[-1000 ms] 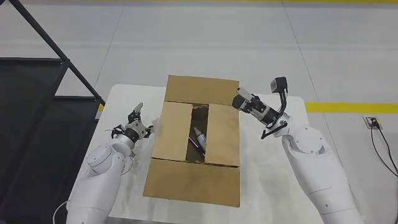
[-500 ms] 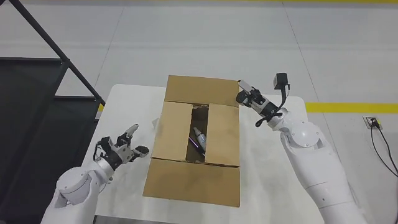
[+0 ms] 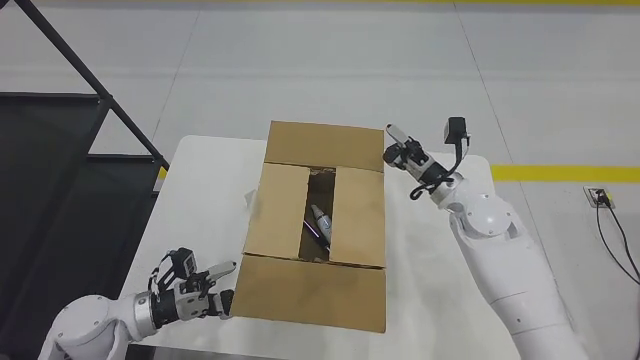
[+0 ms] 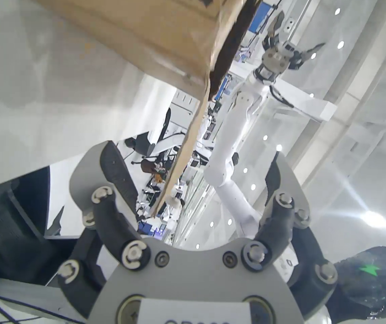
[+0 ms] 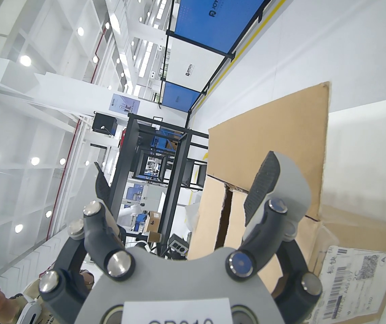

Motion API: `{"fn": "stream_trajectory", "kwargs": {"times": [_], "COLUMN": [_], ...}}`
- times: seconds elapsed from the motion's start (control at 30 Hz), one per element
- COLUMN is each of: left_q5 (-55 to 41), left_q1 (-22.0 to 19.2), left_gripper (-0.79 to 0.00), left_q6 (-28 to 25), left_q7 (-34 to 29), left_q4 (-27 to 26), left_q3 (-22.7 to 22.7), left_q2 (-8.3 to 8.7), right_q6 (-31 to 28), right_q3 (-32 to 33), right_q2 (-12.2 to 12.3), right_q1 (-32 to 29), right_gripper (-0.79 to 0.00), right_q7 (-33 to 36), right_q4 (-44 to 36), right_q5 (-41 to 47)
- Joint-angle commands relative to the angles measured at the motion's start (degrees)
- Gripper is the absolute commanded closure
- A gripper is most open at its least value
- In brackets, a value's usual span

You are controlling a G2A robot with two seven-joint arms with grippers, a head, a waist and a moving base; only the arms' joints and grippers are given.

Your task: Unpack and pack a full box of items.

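Left arm (image 3: 110,315) pulled back | box (image 3: 310,295) 1 | items 2 | arms 2

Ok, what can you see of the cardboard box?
The cardboard box is plain brown and stands upright on the white table. Two side flaps are folded in over the top with a gap between, where two small items show inside; the far and near flaps lie spread outward. A printed label is on one side wall. The open left gripper sits at the near flap's corner; contact is unclear.
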Motion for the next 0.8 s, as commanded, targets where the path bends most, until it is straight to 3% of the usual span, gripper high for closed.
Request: {"fn": "stream_trajectory", "kwargs": {"times": [0.0,0.2,0.4,0.77], "left_q5": [-1.3,-5.1,-9.8,-16.0], "left_q1": [0.2,0.5,1.2,1.5], "left_gripper": [-0.785,-0.785,-0.785,-0.785], "left_q6": [0.4,0.7,1.2,-0.4], "left_q7": [-1.4,-0.6,4.1,23.2], "left_q4": [-0.4,-2.1,-4.8,-9.0], "left_q3": [0.0,-0.1,0.3,3.6], "left_q2": [0.2,0.51,0.45,-0.59], "right_q6": [0.3,2.4,3.8,-3.3], "right_q3": [-0.3,-1.1,-2.8,-6.6], "right_q2": [-0.1,-0.5,-1.3,-4.4], "right_q1": [0.4,1.9,5.0,13.8], "right_gripper": [-0.785,-0.785,-0.785,-0.785], "right_q7": [-1.0,-5.5,-4.9,4.0], "right_q4": [1.0,4.0,9.7,26.4], "right_q5": [-0.4,-3.7,-4.4,2.5]}}
